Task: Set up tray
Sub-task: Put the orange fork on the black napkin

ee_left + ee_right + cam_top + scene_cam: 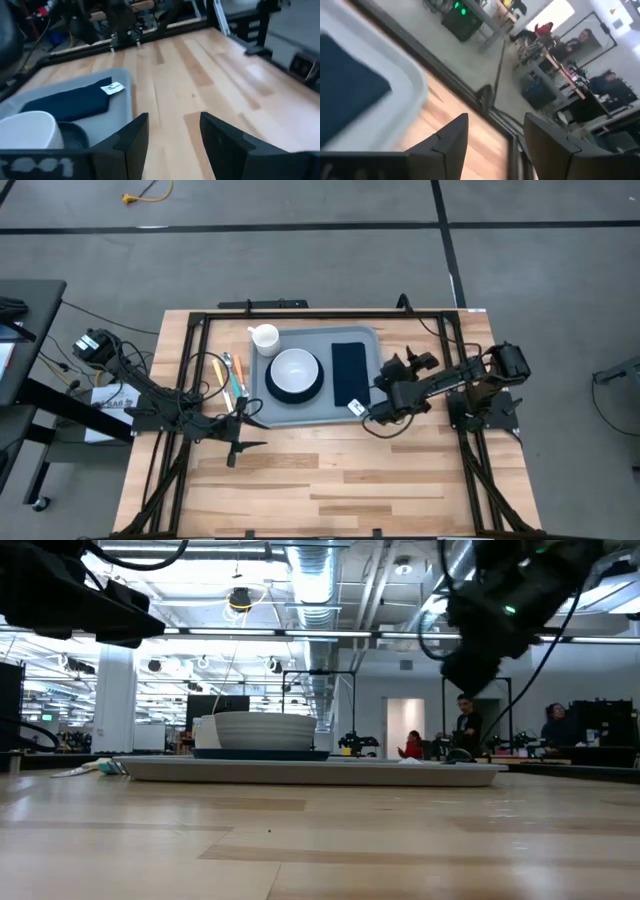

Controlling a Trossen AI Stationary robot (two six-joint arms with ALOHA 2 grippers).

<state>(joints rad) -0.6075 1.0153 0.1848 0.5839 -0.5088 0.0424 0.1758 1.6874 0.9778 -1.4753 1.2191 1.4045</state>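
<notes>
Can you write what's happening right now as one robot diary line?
tray: holds plate, bowl, napkin | left gripper: open, empty | right gripper: open, empty

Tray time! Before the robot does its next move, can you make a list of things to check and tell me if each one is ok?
1. Tray flat on the table: ok.
2. White bowl sitting on the dark plate, inside the tray: ok.
3. Navy napkin lying in the tray beside the plate: ok.
4. White cup at the tray's far corner: ok; whether it is on or off the rim: cannot tell.
5. Utensils in the tray: not ok, they lie on the table beside it.
6. Left gripper and right gripper open and empty: ok.
</notes>
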